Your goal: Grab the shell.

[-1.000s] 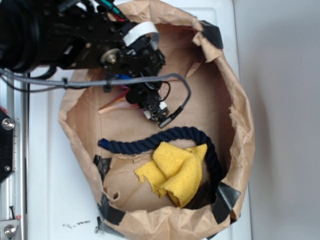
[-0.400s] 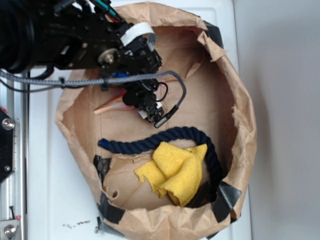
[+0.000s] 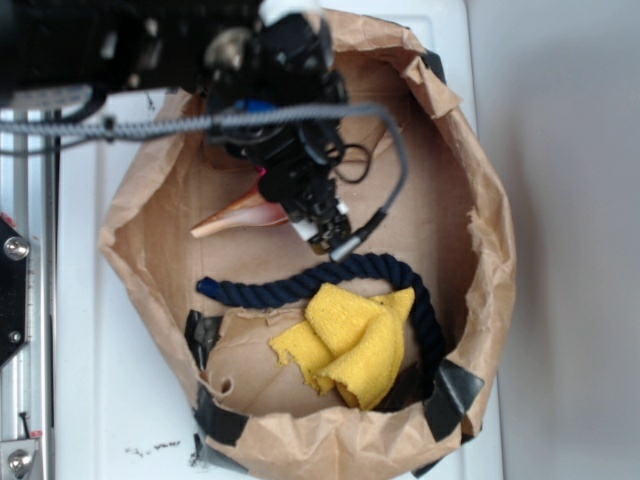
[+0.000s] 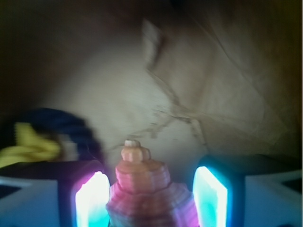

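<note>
1. The gripper [image 4: 147,194] is seen in the wrist view with its two lit pads [image 4: 90,198] set either side of the shell [image 4: 142,187]; no gap shows on either side, so the jaws are closed on it.
2. The shell is seen in the exterior view held above the floor of a brown paper bag [image 3: 480,230], its long point directed left and its wide end hidden under the gripper [image 3: 318,215].
3. A dark blue rope [image 3: 300,280] is curved across the bag floor just below the gripper.
4. A yellow cloth [image 3: 350,345] is bunched against the rope, well apart from the shell.
5. The bag is set on a white table [image 3: 100,380].
</note>
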`<action>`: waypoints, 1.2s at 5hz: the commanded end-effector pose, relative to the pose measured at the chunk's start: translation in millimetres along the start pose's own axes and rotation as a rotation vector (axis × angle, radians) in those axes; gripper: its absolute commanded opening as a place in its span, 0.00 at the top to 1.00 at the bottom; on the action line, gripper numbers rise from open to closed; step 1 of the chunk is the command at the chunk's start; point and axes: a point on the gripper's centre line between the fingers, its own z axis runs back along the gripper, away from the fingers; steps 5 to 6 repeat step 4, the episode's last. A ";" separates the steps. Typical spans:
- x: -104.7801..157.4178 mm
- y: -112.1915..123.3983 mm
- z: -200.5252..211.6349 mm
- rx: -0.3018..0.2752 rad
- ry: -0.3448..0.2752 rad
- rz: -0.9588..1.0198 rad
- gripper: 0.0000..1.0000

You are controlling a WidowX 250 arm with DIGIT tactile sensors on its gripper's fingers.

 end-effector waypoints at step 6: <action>-6.4 -71.5 69.8 0.164 -0.093 -0.104 1.00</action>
